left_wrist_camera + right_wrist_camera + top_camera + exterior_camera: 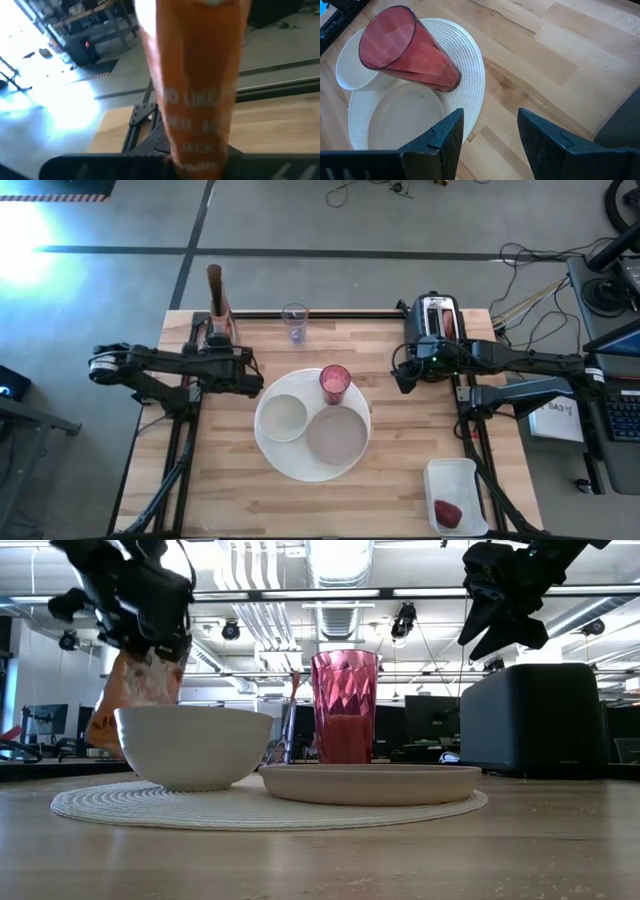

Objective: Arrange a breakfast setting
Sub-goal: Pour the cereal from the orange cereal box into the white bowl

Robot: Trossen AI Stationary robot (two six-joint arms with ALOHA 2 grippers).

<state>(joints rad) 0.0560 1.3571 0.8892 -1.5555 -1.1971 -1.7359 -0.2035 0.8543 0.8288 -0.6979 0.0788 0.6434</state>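
Bench (240,490): a round woven mat (274,458) is carried at its centre.
Plate (337,436): white, set on the mat beside the small white bowl (284,417).
Tumbler (335,383): pink, faceted, stood upright at the mat's far edge.
Right tool (487,132): held raised near the toaster (437,320), fingers apart, nothing gripped.
Left tool (247,376): extended level left of the mat; its fingers are shut.
Fruit (447,513): dark red, seen in the white tray (460,476).

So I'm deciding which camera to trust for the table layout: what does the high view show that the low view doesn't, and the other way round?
Only the high view shows the white tray holding a dark-red fruit, a clear glass at the table's far edge, and toast in the toaster slots. Only the low view shows the room's ceiling behind the table. Both show the bowl, plate and pink tumbler on the round placemat.
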